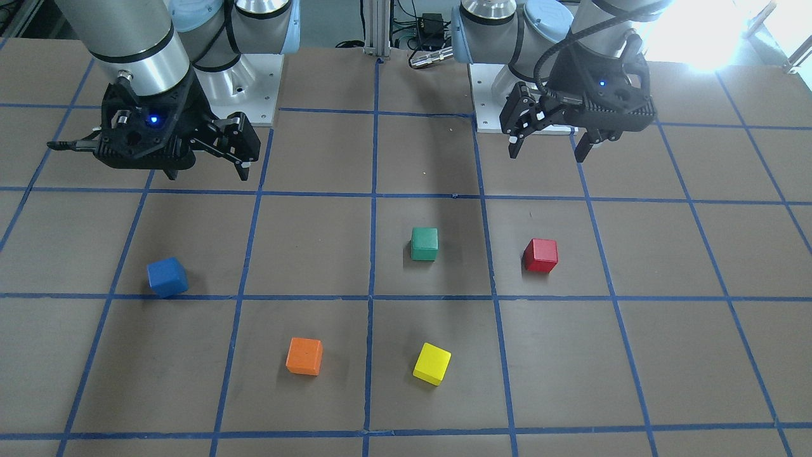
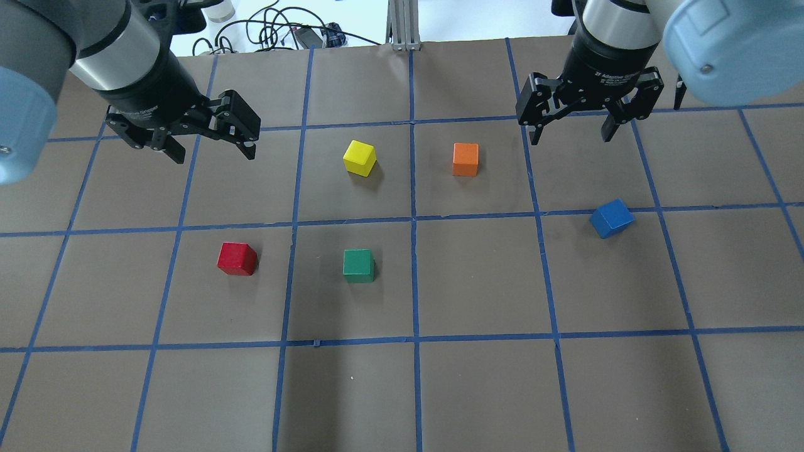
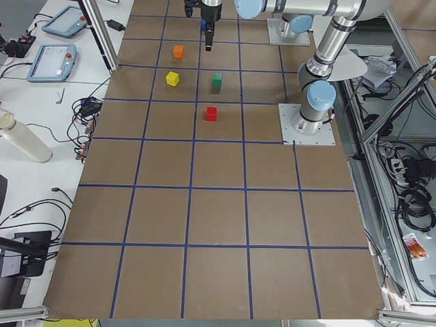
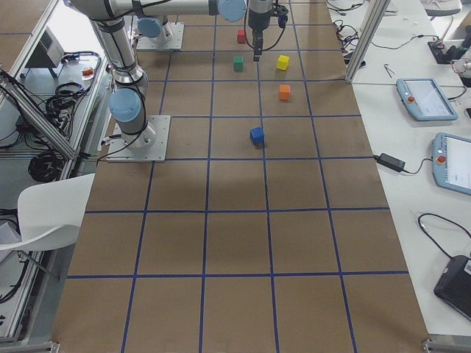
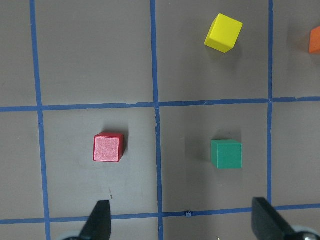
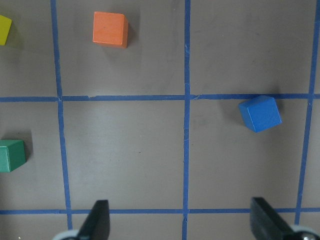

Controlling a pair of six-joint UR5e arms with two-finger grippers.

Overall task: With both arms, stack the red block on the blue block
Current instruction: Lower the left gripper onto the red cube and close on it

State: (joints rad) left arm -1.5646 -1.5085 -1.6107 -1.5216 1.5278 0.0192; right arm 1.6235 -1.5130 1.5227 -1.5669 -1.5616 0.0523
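The red block (image 2: 237, 258) sits on the brown table on the robot's left side; it also shows in the front view (image 1: 540, 255) and the left wrist view (image 5: 108, 148). The blue block (image 2: 611, 218) lies on the right side, turned askew; it also shows in the front view (image 1: 167, 277) and the right wrist view (image 6: 259, 113). My left gripper (image 2: 213, 152) hangs open and empty above the table, beyond the red block. My right gripper (image 2: 571, 134) hangs open and empty, beyond the blue block. The two blocks are far apart.
A green cube (image 2: 358, 265) sits next to the red block, toward the middle. A yellow cube (image 2: 360, 157) and an orange cube (image 2: 465, 159) lie farther out, between the grippers. Blue tape lines grid the table. The arm bases (image 1: 254, 82) stand at the robot's edge.
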